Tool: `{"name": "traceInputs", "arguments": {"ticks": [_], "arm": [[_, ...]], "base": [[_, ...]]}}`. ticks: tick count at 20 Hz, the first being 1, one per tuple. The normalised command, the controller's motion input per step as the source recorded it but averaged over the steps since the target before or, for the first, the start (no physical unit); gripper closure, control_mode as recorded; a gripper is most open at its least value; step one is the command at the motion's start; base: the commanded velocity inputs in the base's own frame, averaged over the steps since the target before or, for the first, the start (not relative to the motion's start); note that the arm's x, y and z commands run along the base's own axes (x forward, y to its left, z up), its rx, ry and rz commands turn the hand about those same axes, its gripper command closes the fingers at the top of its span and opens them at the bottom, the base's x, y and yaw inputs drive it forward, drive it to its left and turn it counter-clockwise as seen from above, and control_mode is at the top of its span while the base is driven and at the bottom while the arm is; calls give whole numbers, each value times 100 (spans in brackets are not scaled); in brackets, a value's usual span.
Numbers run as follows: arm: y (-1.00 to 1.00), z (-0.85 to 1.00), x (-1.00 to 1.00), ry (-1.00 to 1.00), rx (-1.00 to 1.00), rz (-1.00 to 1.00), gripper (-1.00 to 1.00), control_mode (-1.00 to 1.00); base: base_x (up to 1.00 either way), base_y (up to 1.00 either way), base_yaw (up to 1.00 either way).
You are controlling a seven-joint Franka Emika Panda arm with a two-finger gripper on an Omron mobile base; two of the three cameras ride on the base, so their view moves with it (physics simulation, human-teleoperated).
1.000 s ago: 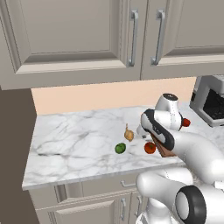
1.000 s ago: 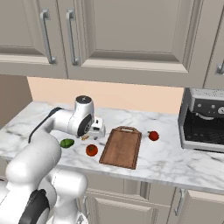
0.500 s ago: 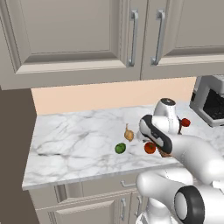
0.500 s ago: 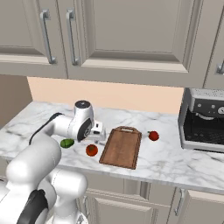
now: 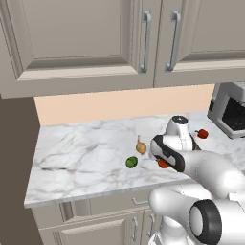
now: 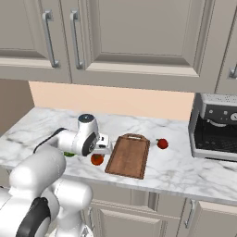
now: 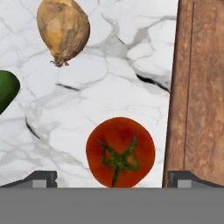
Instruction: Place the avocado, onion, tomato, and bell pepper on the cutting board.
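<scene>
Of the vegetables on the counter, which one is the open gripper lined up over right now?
The tomato, beside the cutting board: in the hand view it sits between the open gripper tips, while the onion and avocado lie farther off.

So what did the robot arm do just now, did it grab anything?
No grab yet. The arm sank lower toward the counter, bringing its open gripper down over the tomato. The tomato, onion, avocado, red pepper and cutting board stayed put.
</scene>
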Motion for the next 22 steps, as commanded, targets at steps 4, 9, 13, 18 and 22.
{"name": "traceInputs", "arguments": {"ticks": [4,9,13,18,22], "arm": [[0,-24,10,0,0,0,-100,-100],[-2,-21,14,-1,-1,0,-100,-100],[-1,-21,17,-1,-2,0,-100,-100],[0,-27,6,0,-6,0,100,-100],[0,2,6,3,-2,-1,100,-100]], "base": [[0,0,0],[0,0,0],[0,0,0],[0,0,0],[0,0,0]]}}
